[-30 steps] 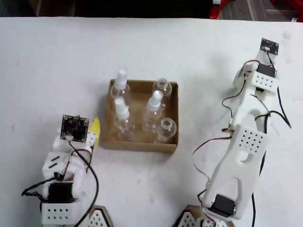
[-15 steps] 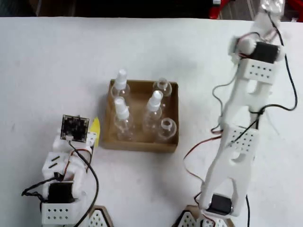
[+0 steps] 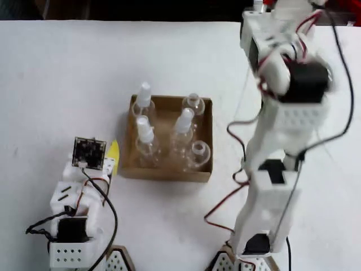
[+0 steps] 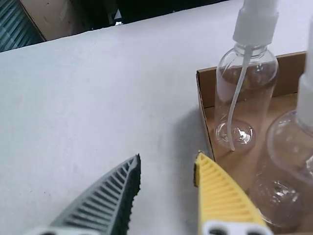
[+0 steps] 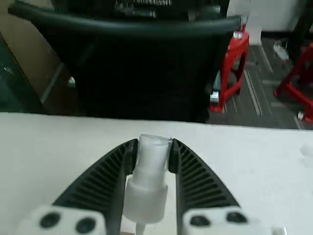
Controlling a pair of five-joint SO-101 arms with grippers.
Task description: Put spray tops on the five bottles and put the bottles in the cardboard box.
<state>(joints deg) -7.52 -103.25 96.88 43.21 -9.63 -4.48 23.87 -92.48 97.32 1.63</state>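
Note:
The cardboard box [image 3: 169, 174] stands mid-table with five clear bottles upright inside. Three carry white spray tops, such as the far-left one [image 3: 143, 99]. Two on the right side have bare necks, one at the back [image 3: 193, 104] and one at the front [image 3: 198, 150]. My right gripper [image 5: 152, 144] is shut on a white spray top [image 5: 149, 171], held high above the table; its arm [image 3: 282, 118] rises at the right. My left gripper [image 4: 167, 159] stands open just left of the box [image 4: 204, 105], beside a capped bottle [image 4: 247, 83].
A black chair [image 5: 132, 68] and red stools [image 5: 234, 54] stand beyond the table's far edge. White tabletop [image 3: 67, 68] lies open left of and behind the box. The arm bases sit at the front edge.
The right arm has lifted off the table at the right and swung up and leftward, far end raised toward the camera. The left arm and the bottles have not moved.

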